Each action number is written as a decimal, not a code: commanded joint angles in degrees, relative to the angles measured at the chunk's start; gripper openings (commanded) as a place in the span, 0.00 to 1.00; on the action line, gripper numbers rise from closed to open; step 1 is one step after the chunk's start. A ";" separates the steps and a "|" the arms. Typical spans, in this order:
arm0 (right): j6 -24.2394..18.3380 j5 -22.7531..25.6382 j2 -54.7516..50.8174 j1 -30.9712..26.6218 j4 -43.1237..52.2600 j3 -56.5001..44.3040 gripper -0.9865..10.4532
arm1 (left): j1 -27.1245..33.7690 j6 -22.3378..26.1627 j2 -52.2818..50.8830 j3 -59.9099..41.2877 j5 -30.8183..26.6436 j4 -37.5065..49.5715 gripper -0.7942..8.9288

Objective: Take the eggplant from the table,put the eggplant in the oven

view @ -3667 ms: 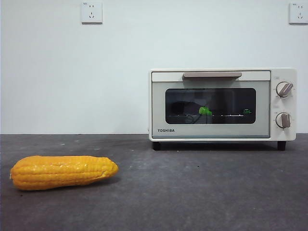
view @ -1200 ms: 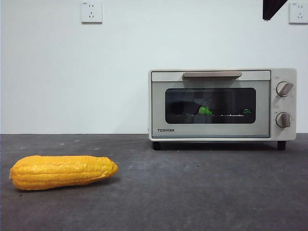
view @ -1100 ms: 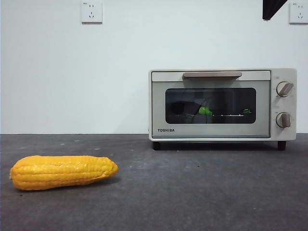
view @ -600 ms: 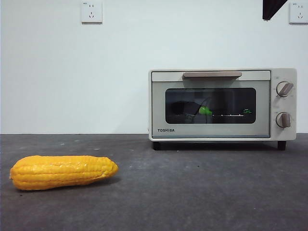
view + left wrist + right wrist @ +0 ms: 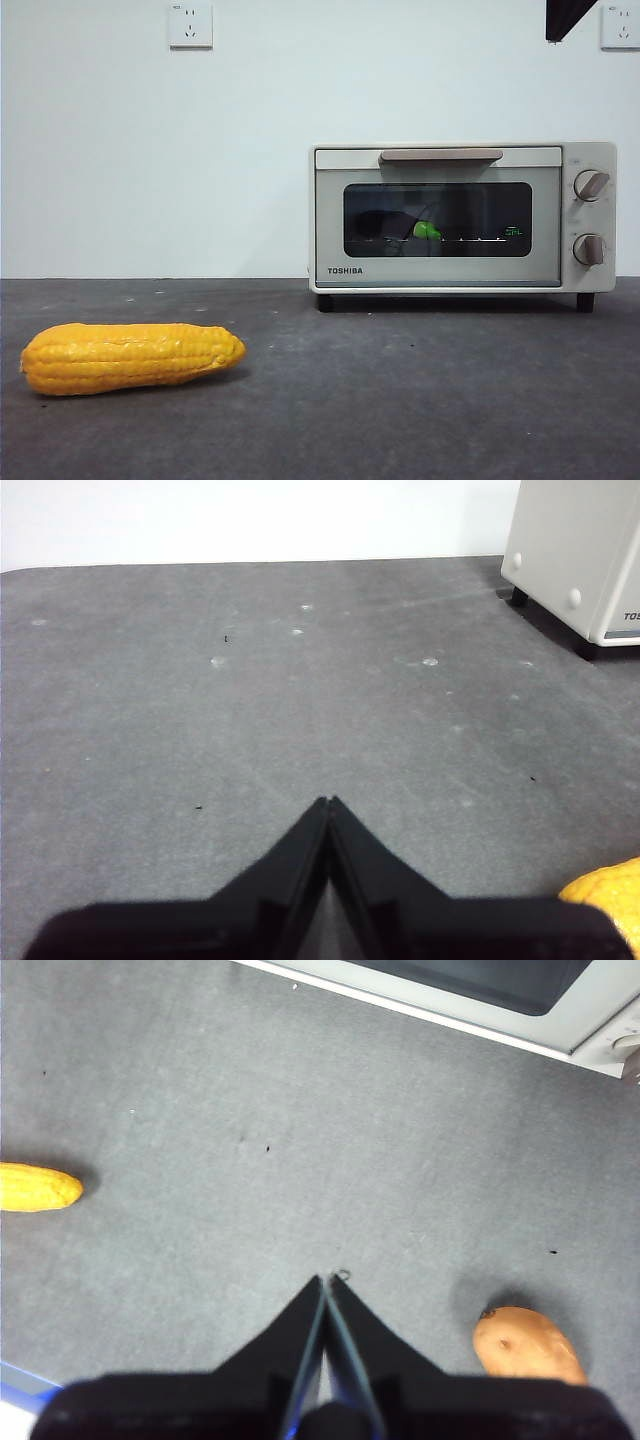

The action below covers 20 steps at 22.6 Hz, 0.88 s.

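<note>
Eggplant [image 5: 400,228] lying behind the shut glass door of the oven [image 5: 462,217], long axis across its width, green stem toward the knobs; both hands, left [image 5: 328,802] and right [image 5: 326,1280], clenched and empty above the desk [image 5: 420,390], the right nearer the oven.

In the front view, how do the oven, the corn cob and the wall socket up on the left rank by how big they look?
1. The oven looks largest.
2. The corn cob comes next, though it lies much nearer the camera, so its true size against the oven is unsure.
3. The wall socket looks smallest, and it is farthest away.
</note>
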 commanded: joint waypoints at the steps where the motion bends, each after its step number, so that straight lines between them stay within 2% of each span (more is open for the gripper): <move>1: -1.46 5.05 -0.26 -0.22 0.74 0.07 0.09 | 0.17 -0.37 0.02 -0.50 0.17 0.44 0.08; 3: -1.55 11.74 -2.45 -0.37 4.31 0.07 0.09 | 0.17 -0.37 0.02 -0.50 0.17 0.44 0.08; 5: -1.55 14.19 -6.08 -0.37 7.63 0.07 0.09 | 0.17 -0.37 0.00 -0.50 0.20 0.44 0.08; 8: -3.08 14.36 -13.33 -0.37 11.15 0.07 0.09 | 0.17 -0.37 0.00 -0.50 0.20 0.44 0.08; 13: -2.91 14.34 -27.67 -1.92 17.29 0.04 0.09 | 0.17 -0.37 0.00 -0.50 0.20 0.44 0.08; 20: -1.97 14.32 -37.86 -6.12 17.57 -0.15 0.09 | 0.17 -0.37 0.02 -0.50 0.20 0.44 0.08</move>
